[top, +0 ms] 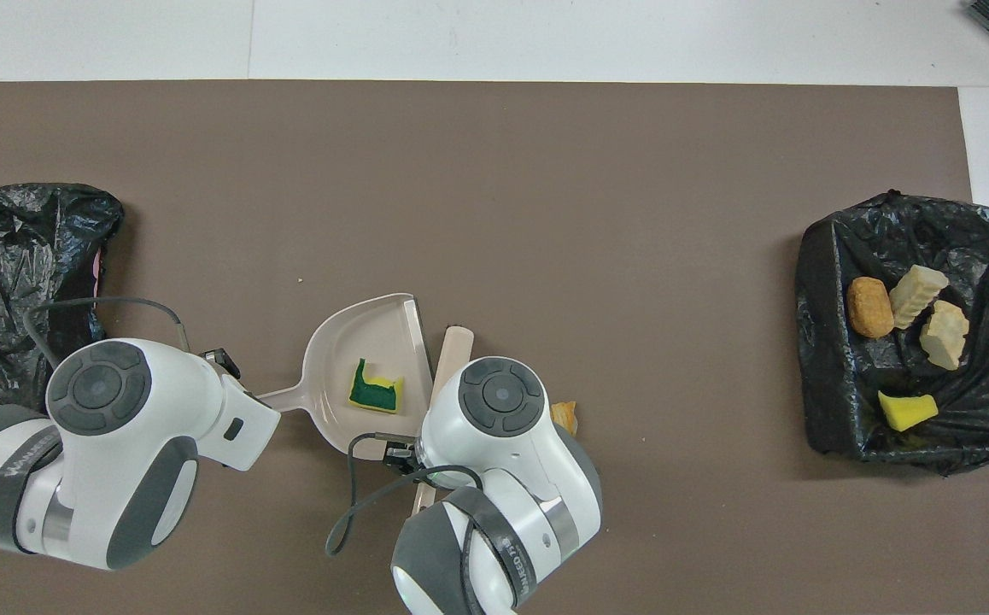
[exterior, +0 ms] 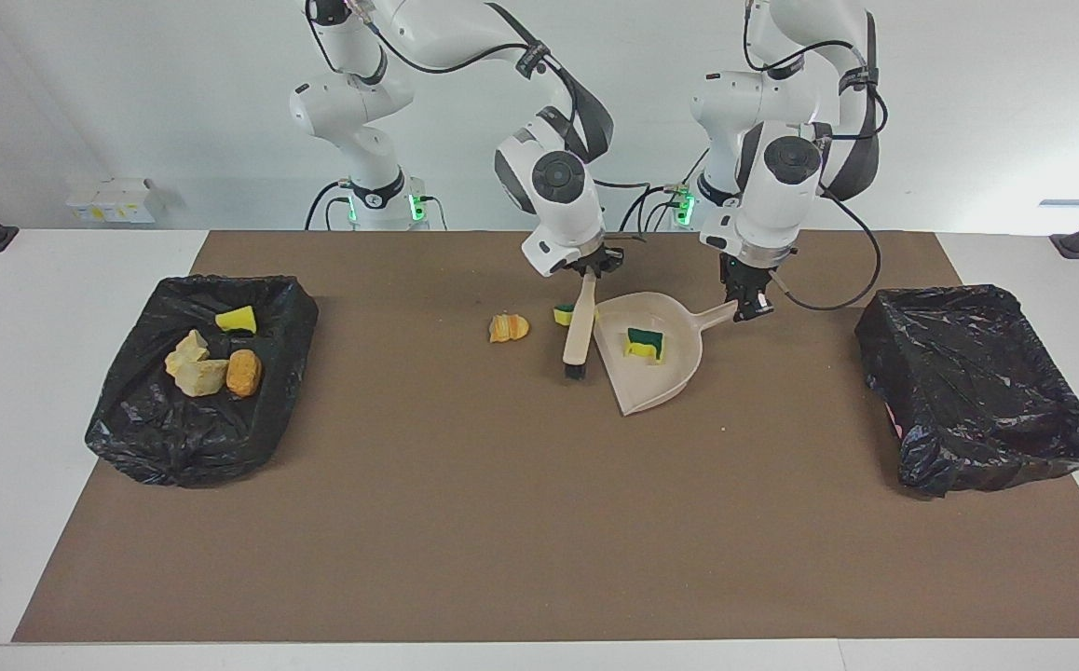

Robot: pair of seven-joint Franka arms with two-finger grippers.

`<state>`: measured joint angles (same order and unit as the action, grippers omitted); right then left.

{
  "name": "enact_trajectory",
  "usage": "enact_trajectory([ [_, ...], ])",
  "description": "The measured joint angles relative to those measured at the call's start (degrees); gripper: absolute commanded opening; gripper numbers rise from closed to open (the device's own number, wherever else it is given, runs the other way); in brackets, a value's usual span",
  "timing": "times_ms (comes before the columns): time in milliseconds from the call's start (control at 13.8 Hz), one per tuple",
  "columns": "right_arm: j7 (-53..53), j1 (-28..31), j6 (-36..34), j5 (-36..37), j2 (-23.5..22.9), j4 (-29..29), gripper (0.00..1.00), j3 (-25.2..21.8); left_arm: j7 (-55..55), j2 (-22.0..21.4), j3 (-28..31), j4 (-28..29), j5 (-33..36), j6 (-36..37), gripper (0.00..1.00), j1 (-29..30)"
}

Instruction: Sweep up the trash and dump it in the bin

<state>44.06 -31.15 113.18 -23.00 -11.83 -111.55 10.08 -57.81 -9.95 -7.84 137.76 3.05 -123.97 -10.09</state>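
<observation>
Two tools work a brush and dustpan at mid-desk, with four chunks already in one bin.

The right tool [exterior: 586, 267] is closed on the brush [exterior: 578, 328] handle; the left tool [exterior: 752, 303] pinches the dustpan [exterior: 661, 373] handle. Landmark: the dustpan. One yellow-green chunk [exterior: 644, 344] lies in it. A second such chunk [exterior: 564, 314] sits just past the brush from the pan, half hidden by the handle and covered by the arm from overhead. An orange chunk [exterior: 509, 327] lies near the brush toward the right arm's end. Four chunks [exterior: 213, 359] rest in the bin [exterior: 143, 419] at that end, well apart from the pan. Another bin [exterior: 987, 391] stands at the left arm's end, cut off overhead. Away from the robots from the pan, bare mat [exterior: 539, 522] runs to the desk [exterior: 64, 270] edge.
</observation>
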Motion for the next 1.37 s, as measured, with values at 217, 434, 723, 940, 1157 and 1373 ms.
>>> enact_trajectory([
  [217,0.0,5.3,-10.2,3.3,4.9,-1.2,0.00,-0.2,-0.7,0.0,0.0,0.0,0.0,0.0,0.00,-0.1],
  [434,0.0,7.1,-11.9,7.8,8.2,-7.0,0.00,-0.2,-1.7,0.0,-0.1,0.0,0.0,0.0,0.00,-0.2],
  [723,0.0,8.1,-9.6,9.0,12.6,-16.4,0.00,-0.1,-2.8,0.0,-0.1,0.0,0.0,1.1,0.00,-0.2],
  [940,-0.1,7.5,-4.8,9.0,15.9,-22.1,0.00,0.6,-2.9,0.0,-0.1,0.0,0.0,1.1,0.00,-0.2],
  [1157,0.0,3.0,2.3,7.8,14.6,-24.3,0.00,0.7,-2.9,0.1,0.0,0.0,0.0,1.0,0.00,-0.2],
  [1373,0.0,-0.7,6.8,2.9,12.0,-22.8,0.00,0.9,-2.6,0.1,0.1,0.0,0.0,1.0,0.00,-0.2],
])
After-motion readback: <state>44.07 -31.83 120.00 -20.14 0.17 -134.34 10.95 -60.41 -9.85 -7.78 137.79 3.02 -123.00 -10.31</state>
